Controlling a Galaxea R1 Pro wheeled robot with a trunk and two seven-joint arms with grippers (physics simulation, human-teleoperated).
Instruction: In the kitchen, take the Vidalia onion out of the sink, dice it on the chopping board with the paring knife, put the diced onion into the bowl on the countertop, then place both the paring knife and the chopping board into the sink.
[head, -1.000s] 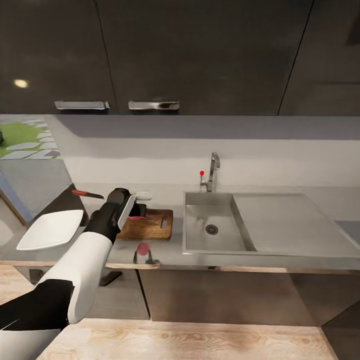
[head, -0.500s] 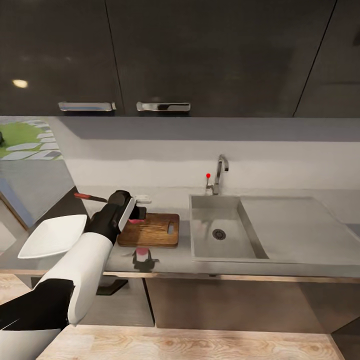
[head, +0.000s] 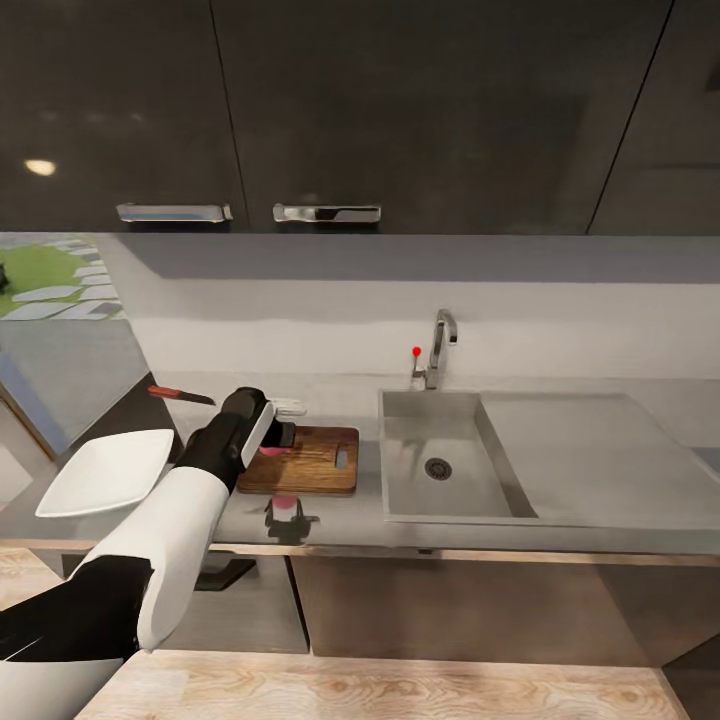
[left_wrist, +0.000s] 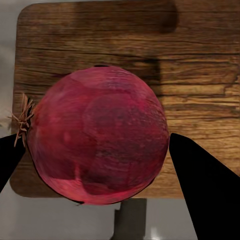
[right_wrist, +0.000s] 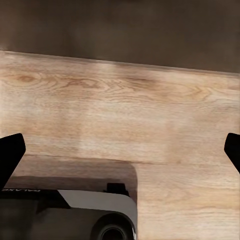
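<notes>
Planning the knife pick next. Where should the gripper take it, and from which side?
Grip the knife by its red handle, the end pointing away from the sink. It looks to lie flat on the countertop behind the bowl, dark blade aimed toward the board. So probably come straight down, fingers straddling the slim handle across its length. The left gripper holds the onion, which it must release first.

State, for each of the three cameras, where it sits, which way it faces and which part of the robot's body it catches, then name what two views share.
Head view: high on the robot, looking forward and down at the countertop, sink and bowl; the left arm reaches in.
Left wrist view: above the left gripper, facing down at the Vidalia onion between its dark fingertips over the chopping board.
Right wrist view: faces wood-look floor; right gripper fingertips wide apart, robot base below.
Shared: head and left wrist both show onion and board.
</notes>
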